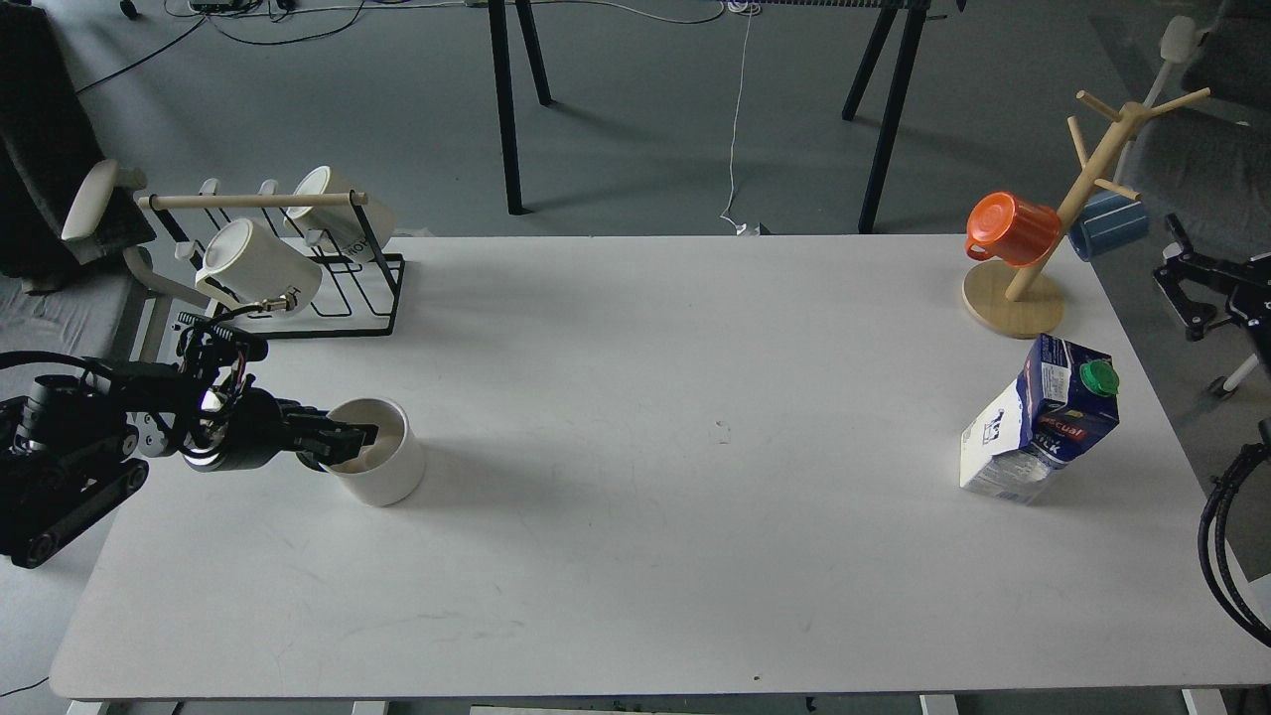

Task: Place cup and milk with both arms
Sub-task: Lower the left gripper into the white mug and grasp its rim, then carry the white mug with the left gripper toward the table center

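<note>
tabletop (635, 417): white, wide, carries everything below.
my left arm (109, 427): comes in from the left edge, low over the tabletop's left side, wrist pointing right.
my right arm (1206, 288): only a dark part shows at the right edge, off the tabletop; its fingers can't be made out, so I cannot tell their state.
mug rack (338, 288): black wire frame with a wooden bar, far-left corner, two cream mugs (260, 264) hung on it.
mug tree (1053, 228): wooden, round base, far-right corner; orange cup (1013, 228) on a left peg, blue cup (1107, 225) on a right peg.
milk (1043, 422): right side of the tabletop, just in front of the mug tree's base, standing upright, green cap facing up-right. Well apart from both arms, nothing touching it.
cup (377, 462): white, upright on the left side of the tabletop, mouth up.
left fingers (348, 437): reach in over the cup's left rim; one finger tip sits inside the mouth, against the near-left wall. The other finger is hidden by the wrist and the cup, so I cannot tell whether the pair is clamped on the wall or standing apart. The cup's handle is not visible from here.
</note>
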### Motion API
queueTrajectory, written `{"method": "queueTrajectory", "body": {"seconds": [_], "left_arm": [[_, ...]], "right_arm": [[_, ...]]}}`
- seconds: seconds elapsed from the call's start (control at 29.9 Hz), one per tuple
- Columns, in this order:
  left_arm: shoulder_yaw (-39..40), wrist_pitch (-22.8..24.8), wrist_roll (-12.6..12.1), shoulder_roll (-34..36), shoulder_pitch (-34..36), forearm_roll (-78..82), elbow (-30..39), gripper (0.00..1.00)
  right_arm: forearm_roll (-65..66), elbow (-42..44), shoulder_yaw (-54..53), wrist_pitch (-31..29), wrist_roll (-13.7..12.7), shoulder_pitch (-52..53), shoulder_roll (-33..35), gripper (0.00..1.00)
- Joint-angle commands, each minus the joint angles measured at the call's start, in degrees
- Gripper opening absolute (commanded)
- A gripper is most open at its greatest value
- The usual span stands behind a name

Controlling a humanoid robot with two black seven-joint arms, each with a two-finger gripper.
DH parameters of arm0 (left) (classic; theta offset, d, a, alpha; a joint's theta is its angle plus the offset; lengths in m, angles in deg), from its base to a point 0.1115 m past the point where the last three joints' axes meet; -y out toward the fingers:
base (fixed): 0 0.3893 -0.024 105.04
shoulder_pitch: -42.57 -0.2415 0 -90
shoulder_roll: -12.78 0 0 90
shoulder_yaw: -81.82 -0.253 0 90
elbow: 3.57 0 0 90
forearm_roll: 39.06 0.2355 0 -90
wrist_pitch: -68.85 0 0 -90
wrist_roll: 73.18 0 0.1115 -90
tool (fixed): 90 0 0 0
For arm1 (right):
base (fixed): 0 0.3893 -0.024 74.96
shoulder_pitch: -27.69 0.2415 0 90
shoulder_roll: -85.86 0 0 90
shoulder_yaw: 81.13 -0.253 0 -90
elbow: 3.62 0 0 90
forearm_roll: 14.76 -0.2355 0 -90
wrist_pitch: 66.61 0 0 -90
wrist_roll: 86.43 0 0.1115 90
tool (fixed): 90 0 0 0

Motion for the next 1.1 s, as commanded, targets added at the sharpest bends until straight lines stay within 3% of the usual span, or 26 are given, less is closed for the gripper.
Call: {"method": "queueTrajectory", "body": {"seconds": [0.0, 0.07, 0.23, 0.5, 0.63, 0.8, 1.07], "left_arm": [[-0.81, -1.05, 0.00, 0.21, 0.02, -0.01, 0.00, 0.20], [-0.63, -1.40, 0.00, 0.21, 0.02, -0.27, 0.00, 0.08], [-0.63, -7.37, 0.00, -0.23, -0.07, -0.89, -0.97, 0.05], [0.25, -6.76, 0.00, 0.99, 2.47, -1.07, 3.15, 0.05], [-0.02, -1.85, 0.00, 0.21, 9.06, -1.07, 6.84, 0.05], [-0.37, 3.25, 0.00, -11.11, 14.78, -1.07, 6.50, 0.05], [-0.80, 4.14, 0.00, -25.18, 14.96, -0.27, -0.35, 0.05]], "right_arm": [[0.00, 0.02, 0.09, 0.00, 0.00, -0.08, -0.03, 0.98], [0.00, 0.02, 0.09, 0.00, 0.00, -0.08, -0.03, 0.98], [0.00, 0.02, 0.09, 0.00, 0.00, -0.26, -0.03, 0.98], [0.00, -0.07, -0.26, 0.00, 0.00, -0.78, -0.11, 0.98], [-0.09, 0.28, -1.23, 0.00, 0.00, -0.69, -0.20, 0.98], [-1.93, 3.09, -1.23, 0.00, 0.00, -0.87, -0.29, 0.97], [-2.90, 3.62, -1.41, 0.00, 0.00, -2.63, -0.03, 0.97]]}}
